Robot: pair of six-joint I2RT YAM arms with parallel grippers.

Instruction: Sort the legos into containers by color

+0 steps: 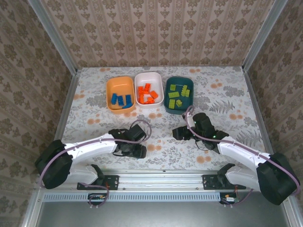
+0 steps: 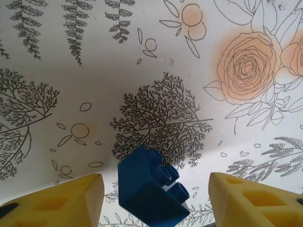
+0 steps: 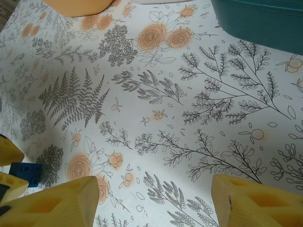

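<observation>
1. The left gripper [image 2: 156, 201] stands low over the table [image 1: 227, 94] at near left. Its jaws are half open around a blue brick [image 2: 151, 189], with a gap showing on each side, so nothing is held yet.
2. The brick lies skewed to the yellow fingers [image 2: 61, 201]. A good grasp centres it first, so both pads meet flat faces and not a corner.
3. The jaws should close gently, since a one-sided push would likely slide the brick across the smooth cloth.
4. The lift goes straight up, then far to the orange tub [image 1: 110, 90], where the other blue bricks [image 1: 121, 99] lie, left of the white tub [image 1: 149, 75] and the teal tub [image 1: 166, 94].
5. The right gripper [image 3: 155, 189] hovers at near right, jaws apart and empty. It does best by staying clear of that path.
</observation>
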